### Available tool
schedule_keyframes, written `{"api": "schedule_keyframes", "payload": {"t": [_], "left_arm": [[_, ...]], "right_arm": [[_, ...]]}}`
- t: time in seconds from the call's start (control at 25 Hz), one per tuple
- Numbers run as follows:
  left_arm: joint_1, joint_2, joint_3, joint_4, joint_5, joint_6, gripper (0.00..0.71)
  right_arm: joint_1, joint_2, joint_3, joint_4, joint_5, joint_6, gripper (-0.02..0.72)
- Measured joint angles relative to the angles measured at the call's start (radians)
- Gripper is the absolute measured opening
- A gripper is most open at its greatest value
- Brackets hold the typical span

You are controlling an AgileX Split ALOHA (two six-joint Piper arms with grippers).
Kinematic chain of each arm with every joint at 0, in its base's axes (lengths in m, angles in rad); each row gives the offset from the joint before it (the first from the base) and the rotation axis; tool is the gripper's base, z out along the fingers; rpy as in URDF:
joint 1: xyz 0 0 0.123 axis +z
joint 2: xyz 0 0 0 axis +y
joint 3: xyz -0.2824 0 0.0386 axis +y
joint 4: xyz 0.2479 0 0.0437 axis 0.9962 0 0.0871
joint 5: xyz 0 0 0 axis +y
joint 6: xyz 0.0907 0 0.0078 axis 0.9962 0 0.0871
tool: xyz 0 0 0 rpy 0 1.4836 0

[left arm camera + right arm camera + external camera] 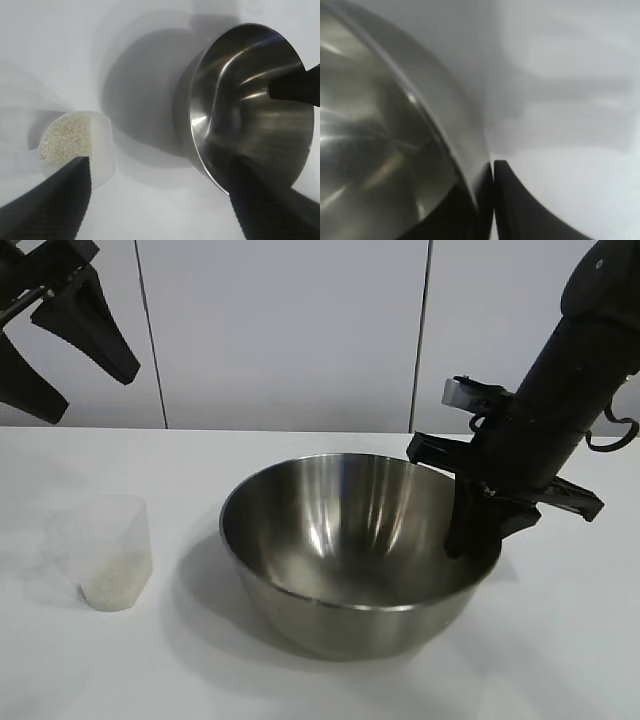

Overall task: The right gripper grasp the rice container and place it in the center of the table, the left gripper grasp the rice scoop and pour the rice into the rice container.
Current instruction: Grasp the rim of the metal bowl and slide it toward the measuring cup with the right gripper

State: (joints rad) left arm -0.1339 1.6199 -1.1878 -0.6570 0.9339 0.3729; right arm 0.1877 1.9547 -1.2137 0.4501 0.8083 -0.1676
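Note:
The rice container (pixel 340 530), a large shiny steel bowl, stands on the white table (pixel 560 640) near its middle. My right gripper (pixel 478 535) reaches down at the bowl's right rim. One finger is inside the bowl, and the fingers are pinched on the wall (pixel 455 130). In the right wrist view the gripper (pixel 493 167) shows its tips almost touching. The rice scoop (pixel 105 550), a clear plastic cup, stands left of the bowl with rice (pixel 112 580) in its bottom. My left gripper (pixel 92 395) hangs open high at the left. Beneath it the left wrist view shows the scoop (pixel 102 155) and the bowl (pixel 250 110).
A white panelled wall (pixel 290 330) closes off the back of the table. The bowl casts a shadow (pixel 140 100) on the table towards the scoop. A strip of bare tabletop lies between scoop and bowl.

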Motion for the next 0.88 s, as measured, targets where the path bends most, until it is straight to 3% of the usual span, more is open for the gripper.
{"api": "schedule_keyframes", "payload": {"t": [0.36, 0.68, 0.88], "left_arm": [[0.0, 0.0, 0.0, 0.0, 0.0, 0.0, 0.55], [0.0, 0.0, 0.0, 0.0, 0.0, 0.0, 0.55], [0.0, 0.0, 0.0, 0.0, 0.0, 0.0, 0.55]], "right_arm": [[0.0, -0.035, -0.113, -0.022, 0.121, 0.011, 0.02], [0.093, -0.031, -0.117, -0.035, 0.086, 0.059, 0.02], [0.131, 0.02, -0.117, -0.062, 0.058, 0.124, 0.02]]}}
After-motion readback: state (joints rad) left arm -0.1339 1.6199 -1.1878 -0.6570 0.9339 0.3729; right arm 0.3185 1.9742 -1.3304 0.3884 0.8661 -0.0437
